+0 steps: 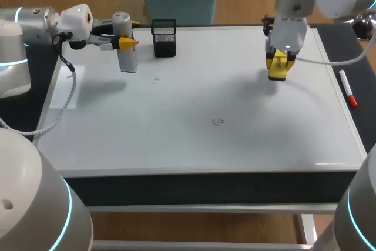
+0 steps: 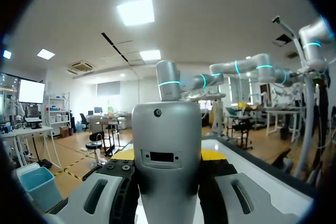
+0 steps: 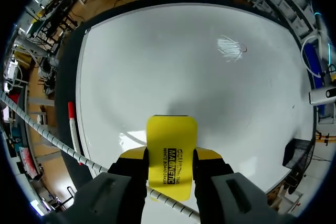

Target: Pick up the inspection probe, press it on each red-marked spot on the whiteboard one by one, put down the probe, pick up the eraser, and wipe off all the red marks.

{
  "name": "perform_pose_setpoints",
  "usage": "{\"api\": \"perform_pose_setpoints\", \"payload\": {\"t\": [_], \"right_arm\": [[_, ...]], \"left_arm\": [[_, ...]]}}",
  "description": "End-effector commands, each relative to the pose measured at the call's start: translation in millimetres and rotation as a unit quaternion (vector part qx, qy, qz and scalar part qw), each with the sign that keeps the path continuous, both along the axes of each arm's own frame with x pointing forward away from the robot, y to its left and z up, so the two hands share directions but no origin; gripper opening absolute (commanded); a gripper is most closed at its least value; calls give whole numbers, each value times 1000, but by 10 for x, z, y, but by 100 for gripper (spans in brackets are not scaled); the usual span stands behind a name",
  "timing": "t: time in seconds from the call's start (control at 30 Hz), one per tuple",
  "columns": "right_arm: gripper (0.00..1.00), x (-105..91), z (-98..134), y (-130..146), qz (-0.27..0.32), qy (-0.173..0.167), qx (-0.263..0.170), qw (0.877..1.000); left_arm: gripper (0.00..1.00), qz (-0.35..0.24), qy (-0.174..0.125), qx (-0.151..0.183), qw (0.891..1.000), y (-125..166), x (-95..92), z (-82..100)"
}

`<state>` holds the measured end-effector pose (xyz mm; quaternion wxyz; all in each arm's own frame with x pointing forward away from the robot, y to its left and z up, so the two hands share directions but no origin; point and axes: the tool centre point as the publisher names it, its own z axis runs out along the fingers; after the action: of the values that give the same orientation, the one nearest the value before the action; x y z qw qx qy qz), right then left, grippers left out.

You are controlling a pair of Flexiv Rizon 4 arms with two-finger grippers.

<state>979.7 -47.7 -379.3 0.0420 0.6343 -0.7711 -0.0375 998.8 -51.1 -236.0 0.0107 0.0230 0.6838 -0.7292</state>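
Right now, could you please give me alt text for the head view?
The right hand holds a yellow rectangular eraser over the white whiteboard at far right; the left hand grips a grey cylindrical probe at far left. One red mark sits near the middle.

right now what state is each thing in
inspection probe: upright, gripped by left fingers
eraser: gripped by right fingers
red mark: not wiped off the whiteboard
red marker: lying flat beside the whiteboard
mesh holder: upright
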Motion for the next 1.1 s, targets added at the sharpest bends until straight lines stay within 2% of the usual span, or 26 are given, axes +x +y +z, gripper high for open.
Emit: {"api": "perform_pose_setpoints", "payload": {"t": [0.03, 0.23, 0.43, 0.67, 0.87, 1.1], "right_arm": [[0, -308, 110, 86, -3, -28, -3, 1000], [0, -631, 136, 451, -3, -12, -22, 1000], [0, -1051, 99, 991, 19, 16, -30, 999], [0, -1450, 72, 1502, 48, 18, -27, 998], [0, -1662, -51, 1816, 73, 9, -39, 997], [0, -1698, -139, 1897, 80, 13, -26, 996]], "left_arm": [[0, 1, 0, 1, 1000, -1, -5, 15], [0, 1, 0, 1, 1000, -1, -5, 15], [0, 1, 0, 1, 1000, -1, -5, 15], [0, 1, 0, 1, 1000, -1, -5, 15], [0, 1, 0, 1, 1000, -1, -5, 15], [0, 1, 0, 1, 1000, -1, -5, 15]]}}
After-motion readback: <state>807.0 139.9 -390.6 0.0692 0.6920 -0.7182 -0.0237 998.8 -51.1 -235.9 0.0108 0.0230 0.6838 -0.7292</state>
